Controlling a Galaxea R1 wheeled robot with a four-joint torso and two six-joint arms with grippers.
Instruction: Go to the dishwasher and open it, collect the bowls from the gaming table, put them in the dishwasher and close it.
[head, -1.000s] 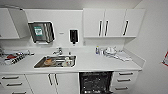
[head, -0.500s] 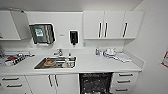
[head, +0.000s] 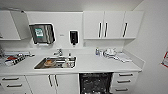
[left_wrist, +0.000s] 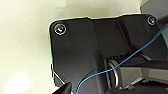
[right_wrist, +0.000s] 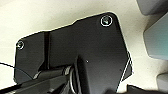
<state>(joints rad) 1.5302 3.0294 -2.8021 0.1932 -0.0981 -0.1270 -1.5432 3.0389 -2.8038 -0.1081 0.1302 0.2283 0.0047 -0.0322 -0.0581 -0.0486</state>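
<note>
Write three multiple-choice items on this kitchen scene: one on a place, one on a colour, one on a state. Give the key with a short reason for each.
1. The dishwasher sits
A. under the counter, right of the sink
B. left of the sink
C. above the counter

2. The wall cabinets are
A. green
B. white
C. black

3. The dishwasher is
A. shut behind a steel front
B. open, with its dark inside showing
C. covered by a cloth

Key: 1 A, its dark opening lies below the counter edge to the sink's right. 2 B, the doors are white with dark handles. 3 B, the dark interior with racks is in view.
</note>
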